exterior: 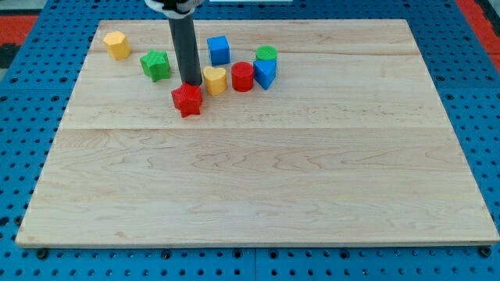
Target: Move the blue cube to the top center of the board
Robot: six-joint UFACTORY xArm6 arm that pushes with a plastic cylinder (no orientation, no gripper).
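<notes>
Broadly, the scene is taken up by a pale wooden board (258, 179) laid on a blue pegged table (23, 125), with all the blocks gathered in the board's upper left part. No pincer is fitted, so nothing can be said to be open, closed or gripping; only a straight dark rod (186, 51) is seen, coming down from the view's top. My tip (190, 83) is placed just above the red star-shaped block (187, 100), touching or nearly touching its far edge, with the yellow heart-shaped block (214, 79) just to its right.

The blue cube (219, 50) is found near the top edge, a little left of centre and up and to the right of my tip, apart from it. A second blue block (265, 73), a red cylinder (242, 76) and a green cylinder (266, 54) are clustered to its lower right. A green star-shaped block (155, 65) and a yellow block (116, 44) are seen further left.

The step in hand is judged to be the approach: the cube is not yet engaged. For the next move, my tip would need to be brought to the cube's left side, so that it can be pushed rightward along the top edge without the neighbouring blocks being disturbed.
</notes>
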